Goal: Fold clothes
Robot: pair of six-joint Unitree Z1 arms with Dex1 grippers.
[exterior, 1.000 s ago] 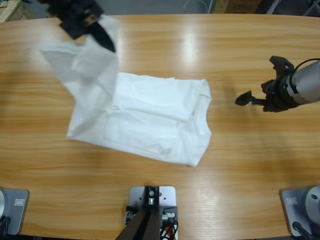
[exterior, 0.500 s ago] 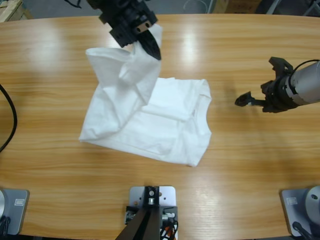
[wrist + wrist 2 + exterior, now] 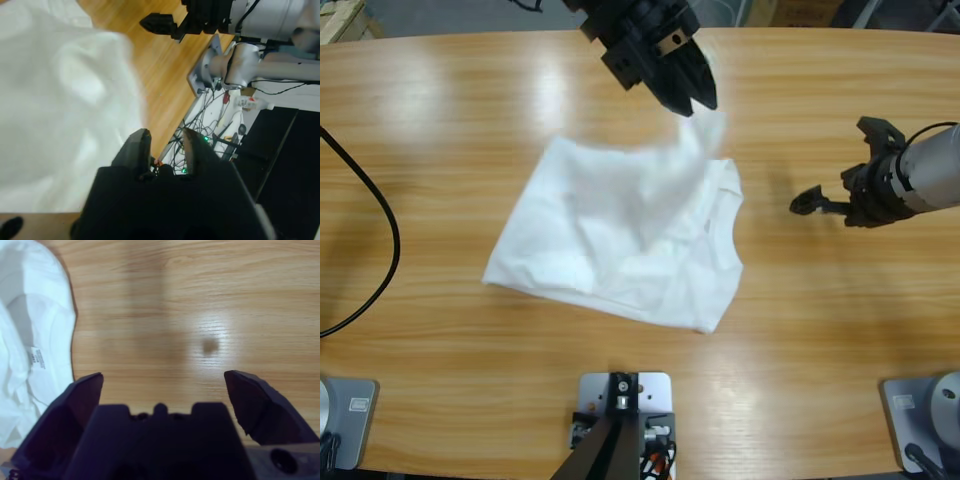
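Left gripper [image 3: 695, 98] swung right, jaws narrow, gapped | T-shirt [image 3: 620, 240] on table [image 3: 440, 330] | right gripper [image 3: 835, 190] jaws wide

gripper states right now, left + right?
Left gripper: fingers slightly apart with nothing between them; the T-shirt fabric looks just released.
Right gripper: fingers wide open, empty, over bare table beside the shirt's collar.

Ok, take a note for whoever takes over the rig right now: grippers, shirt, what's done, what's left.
Left gripper: open, nothing between its jaws, above the far edge of the white T-shirt.
Right gripper: open wide, empty, over bare table beside the collar.
Shirt: mid-table, collar toward the right arm, one side folded over the body, rumpled.
Left: probably smooth that fold, then finish folding.
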